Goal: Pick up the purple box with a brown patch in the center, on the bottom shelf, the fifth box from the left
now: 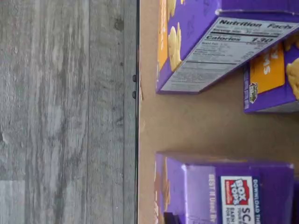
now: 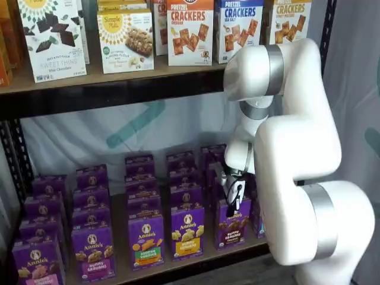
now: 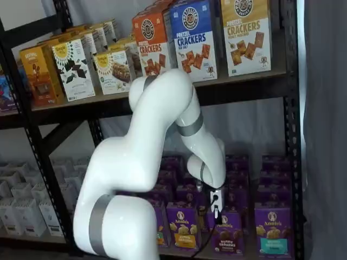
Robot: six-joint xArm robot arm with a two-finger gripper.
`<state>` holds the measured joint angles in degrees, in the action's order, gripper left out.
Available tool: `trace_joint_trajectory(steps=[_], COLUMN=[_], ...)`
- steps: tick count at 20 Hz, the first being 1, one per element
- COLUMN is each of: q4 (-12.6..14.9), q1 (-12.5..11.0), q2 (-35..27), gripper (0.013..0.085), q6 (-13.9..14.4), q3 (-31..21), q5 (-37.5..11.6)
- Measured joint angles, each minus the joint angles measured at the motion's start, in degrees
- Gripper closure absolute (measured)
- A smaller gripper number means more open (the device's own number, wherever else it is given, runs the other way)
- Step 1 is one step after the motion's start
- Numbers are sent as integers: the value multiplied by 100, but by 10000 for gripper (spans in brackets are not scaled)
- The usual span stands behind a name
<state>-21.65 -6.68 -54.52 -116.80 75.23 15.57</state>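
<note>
from my remote station, the white xarm [image 2: 297, 148] reaches down to the bottom shelf [image 2: 196, 261], lined with purple annie's cartons. its gripper [image 2: 233, 199] sits at the top of the purple box [image 2: 233, 224] of bunny grahams, front row, right of an orange-labelled carton [image 2: 187, 231]. whether the fingers clench that box, i cannot tell. in the wrist view, the shelf edge meets grey plank floor [image 1: 65, 112].

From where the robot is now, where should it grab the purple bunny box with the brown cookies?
Best by its top end, from above. The purple box stands upright at the front of the bottom shelf, with neighbours close on both sides, so only its narrow top is free. The gripper hangs right over that top, so pinching across the thin depth looks easiest.
</note>
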Motion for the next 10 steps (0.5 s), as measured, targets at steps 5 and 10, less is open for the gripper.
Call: trace_joint_trajectory(steps=[5,10], q4=[-62,-75], q1=[0,-9], q2=[10,33], gripper=[610,610], q6=[-58,-75], q3=[-14,-23], q5=[-1,36])
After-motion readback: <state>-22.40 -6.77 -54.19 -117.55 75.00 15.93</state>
